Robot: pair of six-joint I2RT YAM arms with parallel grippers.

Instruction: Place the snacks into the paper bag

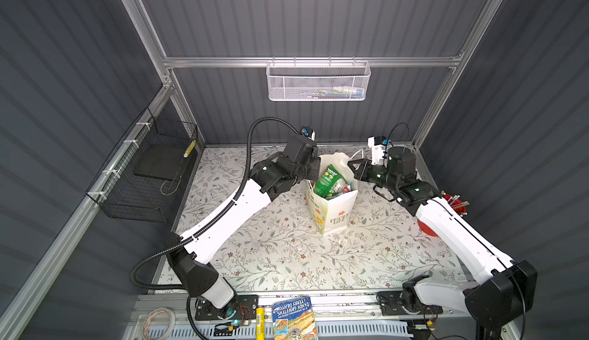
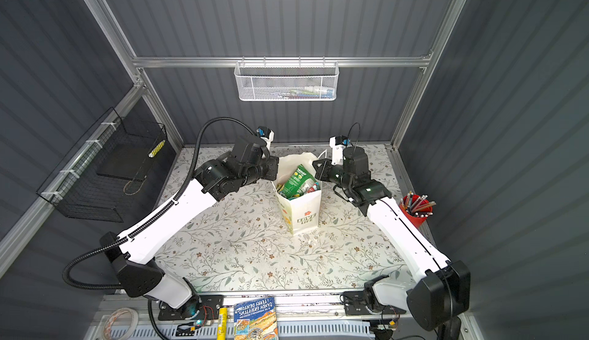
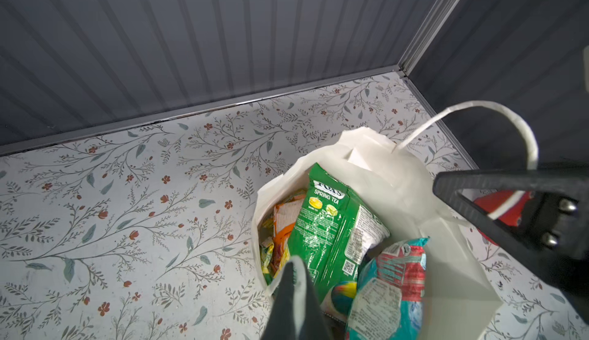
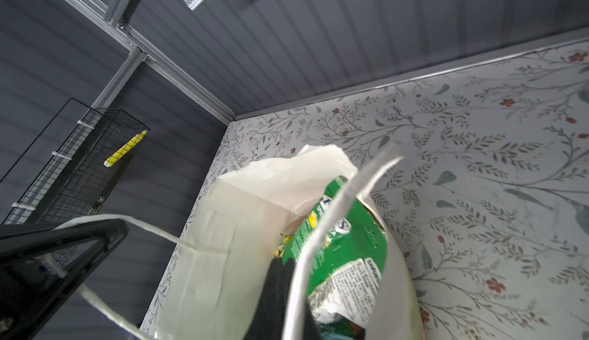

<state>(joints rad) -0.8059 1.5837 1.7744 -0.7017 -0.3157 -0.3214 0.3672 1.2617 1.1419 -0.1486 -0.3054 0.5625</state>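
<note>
White bag (image 1: pixel 334 214), crammed with snacks (image 1: pixel 328 179), stands on the table (image 1: pixel 271 252) between the left gripper (image 1: pixel 315 167) and right gripper (image 1: pixel 351 164), both pressed together at its rim, where a snagged cord handle (image 3: pixel 529 137) could tip it, spilling them.

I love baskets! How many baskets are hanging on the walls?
2: a white mesh basket on the back rail, a black wire basket on the left wall.

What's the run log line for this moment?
snacks: inside standing paper bag | left pincer: shut, by bag rim | right pincer: shut, by opposite rim
</note>
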